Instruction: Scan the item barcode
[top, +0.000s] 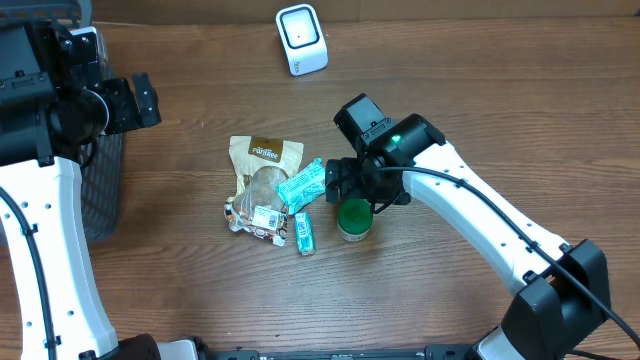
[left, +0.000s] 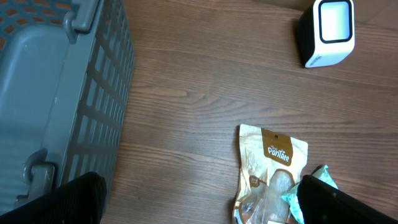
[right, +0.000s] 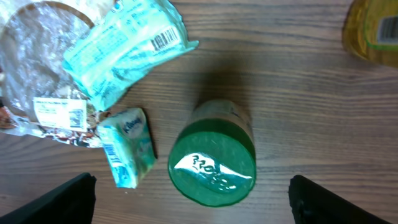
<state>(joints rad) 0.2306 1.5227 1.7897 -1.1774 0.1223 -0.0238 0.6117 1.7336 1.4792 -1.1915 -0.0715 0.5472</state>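
Green-lidded jar (top: 354, 219) stands upright on the bench (top: 470, 70), at the right edge of the item cluster, lid up. It's just beside the small tissue pack (top: 304, 233), with a gap between them.

Right gripper (top: 362, 190) hovers over the jar, released. In the right wrist view its fingers (right: 65, 199) sit wide apart at the bottom corners, and the jar (right: 212, 163) is between them with neither finger touching it. It grasps nothing.

Left gripper (top: 140, 100) is at far left, next to the grey basket (top: 102, 190), well apart from the cluster. It's fully released, with both fingers (left: 74, 199) spread at the frame corners and bare wood and part of the brown pouch in view between them.

Scanner (top: 301, 38) is white, at the top centre of the bench, well apart from the jar. It also shows in the left wrist view (left: 329, 30).

Rest of the cluster, left of the jar:
- brown pouch (top: 264, 158), lying flat
- teal pack (top: 302, 184), lying partly over the pouch, barcode (right: 163, 38) face up
- the pouch's lower end, with a clear window and a white label (top: 255, 212), touching the tissue pack

Right wrist view also catches a yellowish item (right: 373, 31) at the top-right edge. It's cut off and blurred, so I can't tell what it is.
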